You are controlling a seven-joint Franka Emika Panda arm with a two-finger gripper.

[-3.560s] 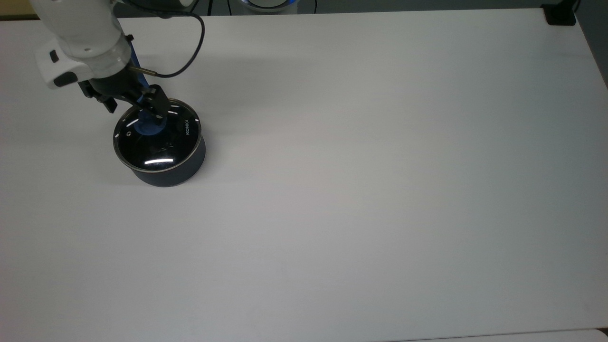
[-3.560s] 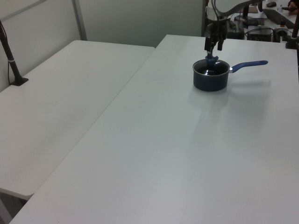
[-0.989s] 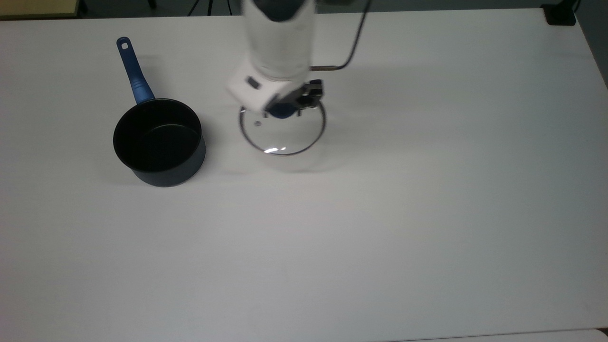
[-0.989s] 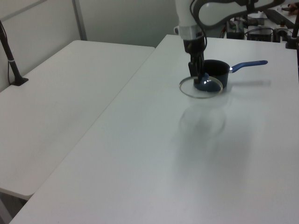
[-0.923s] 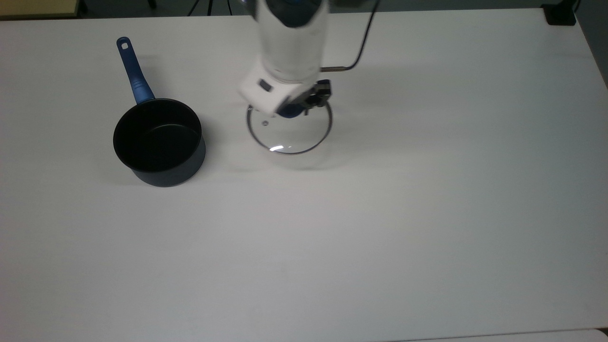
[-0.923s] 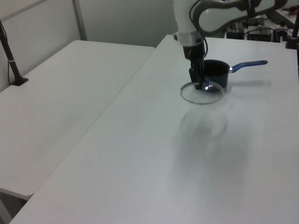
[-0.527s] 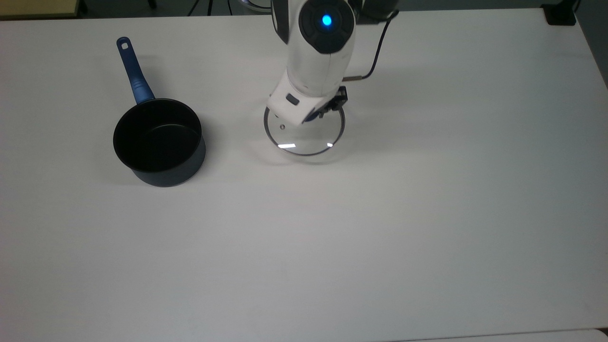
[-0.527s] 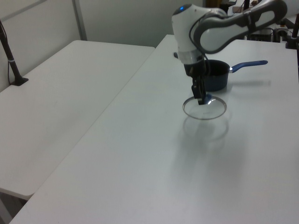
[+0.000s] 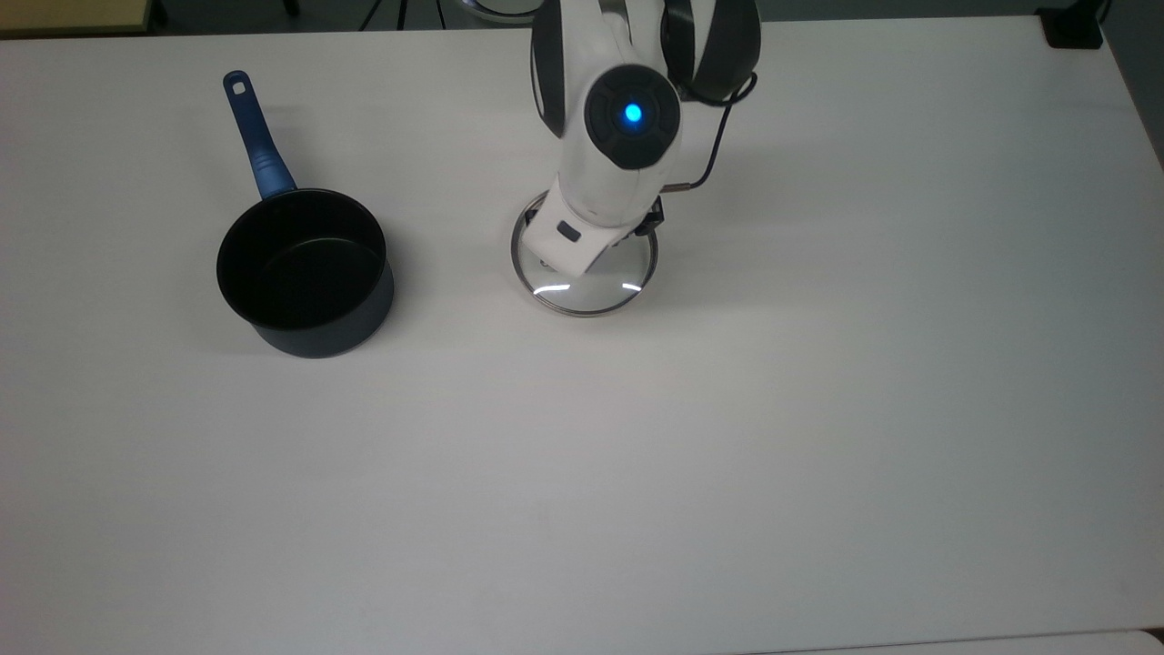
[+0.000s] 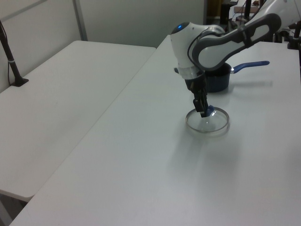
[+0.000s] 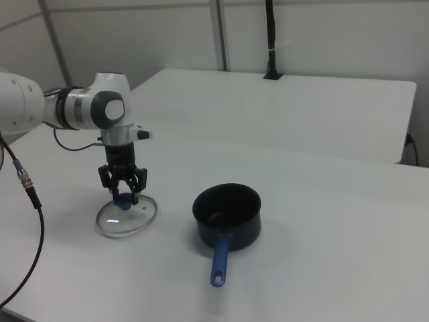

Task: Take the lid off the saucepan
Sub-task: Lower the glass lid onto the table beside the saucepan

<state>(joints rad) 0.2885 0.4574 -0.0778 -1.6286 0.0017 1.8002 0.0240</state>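
Two fingers (image 11: 123,192) are clamped on the blue knob (image 11: 123,199) of the lid (image 11: 126,218), pointing straight down from a wrist that hangs below the white arm (image 9: 627,118). The lid lies flat on the white tabletop (image 9: 727,409), or just above it; contact cannot be told. It is well apart from the open saucepan (image 9: 305,273), toward the top view's right. The saucepan's long handle (image 9: 255,141) points toward the top view's upper edge. Half a second ago the lid hung higher; it has since come down, and the saucepan has not moved.
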